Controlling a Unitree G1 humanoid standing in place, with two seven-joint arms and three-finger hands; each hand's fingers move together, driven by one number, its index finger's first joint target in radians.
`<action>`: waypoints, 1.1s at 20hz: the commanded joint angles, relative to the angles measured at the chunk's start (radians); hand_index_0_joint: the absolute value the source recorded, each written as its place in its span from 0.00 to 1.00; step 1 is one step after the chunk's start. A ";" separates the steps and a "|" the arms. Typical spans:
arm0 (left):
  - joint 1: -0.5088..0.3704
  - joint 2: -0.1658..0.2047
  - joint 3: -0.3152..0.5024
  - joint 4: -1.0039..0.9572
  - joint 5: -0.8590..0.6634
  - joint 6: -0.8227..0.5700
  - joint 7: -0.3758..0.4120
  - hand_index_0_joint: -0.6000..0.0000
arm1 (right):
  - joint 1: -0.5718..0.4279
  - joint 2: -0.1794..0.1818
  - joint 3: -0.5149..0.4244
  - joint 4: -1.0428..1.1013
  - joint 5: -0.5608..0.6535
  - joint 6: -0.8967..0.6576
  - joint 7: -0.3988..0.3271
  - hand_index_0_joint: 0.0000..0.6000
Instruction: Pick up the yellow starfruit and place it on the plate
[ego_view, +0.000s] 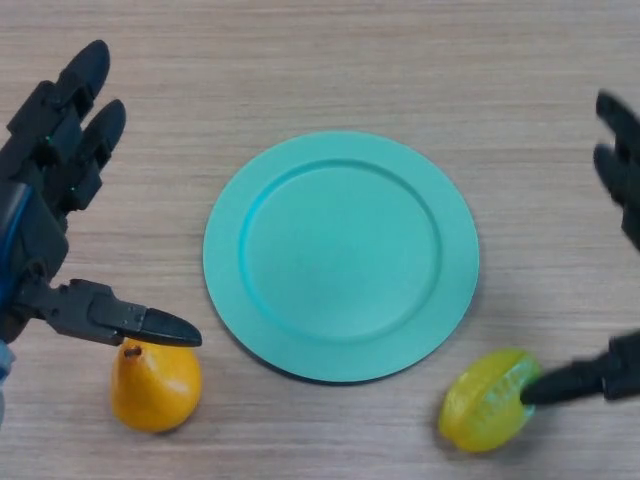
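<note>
Both hands open; starfruit (487, 400) beside plate (340, 255)

The plate (341, 256) lies at the frame's centre on the table (320, 60). A pear (155, 385) sits at lower left, the starfruit (487, 400) at lower right, both just off the plate's rim.
</note>
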 joint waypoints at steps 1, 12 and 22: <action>-0.039 0.043 0.062 -0.044 -0.029 -0.112 0.027 1.00 | 0.023 -0.004 -0.059 -0.034 -0.052 -0.204 0.021 0.00; -0.036 0.024 0.026 -0.067 0.013 -0.114 0.058 1.00 | 0.111 0.008 0.034 0.325 -0.166 -0.634 -0.023 0.00; -0.027 0.023 0.049 -0.068 -0.011 -0.109 0.060 1.00 | 0.078 -0.007 0.097 0.545 -0.154 -0.756 -0.160 0.00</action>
